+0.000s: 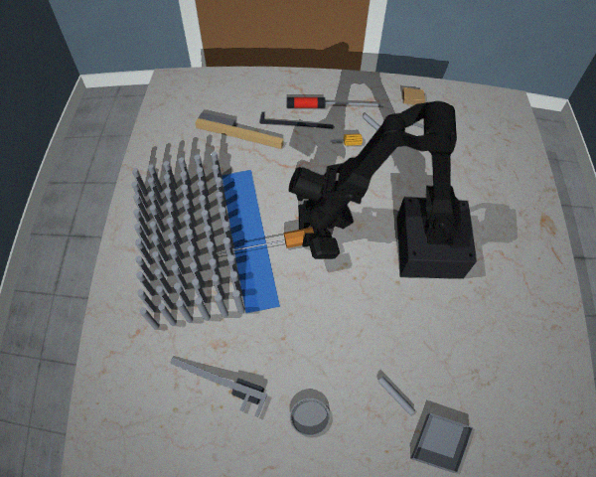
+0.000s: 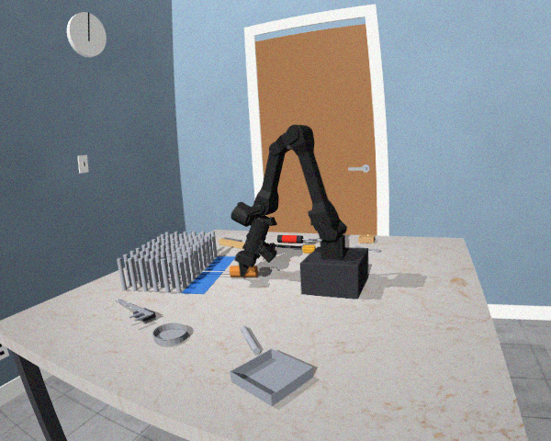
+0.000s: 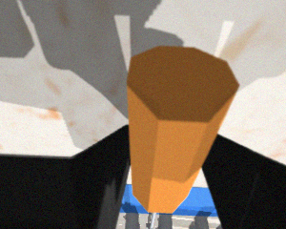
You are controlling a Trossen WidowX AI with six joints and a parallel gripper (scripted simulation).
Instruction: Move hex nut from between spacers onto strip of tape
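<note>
My gripper (image 1: 308,239) is shut on the orange-brown handle of the hook pick (image 1: 297,238), low over the table just right of the blue tape strip (image 1: 249,239). The pick's thin metal shaft (image 1: 257,244) lies across the strip, and its tip reaches the right edge of the block of standing grey spacers (image 1: 183,231). The handle fills the wrist view (image 3: 178,129) between my dark fingers, with the strip (image 3: 200,202) beyond it. In the side view the gripper (image 2: 247,265) stands over the handle (image 2: 242,271). I cannot see the hex nut in any view.
A wooden block (image 1: 239,128), a black hex key (image 1: 295,121), a red-handled screwdriver (image 1: 319,101) and a small yellow tool (image 1: 351,139) lie at the back. A caliper (image 1: 226,382), a ring (image 1: 310,411), a grey rod (image 1: 394,392) and a tray (image 1: 441,436) lie in front. My base (image 1: 436,237) stands to the right.
</note>
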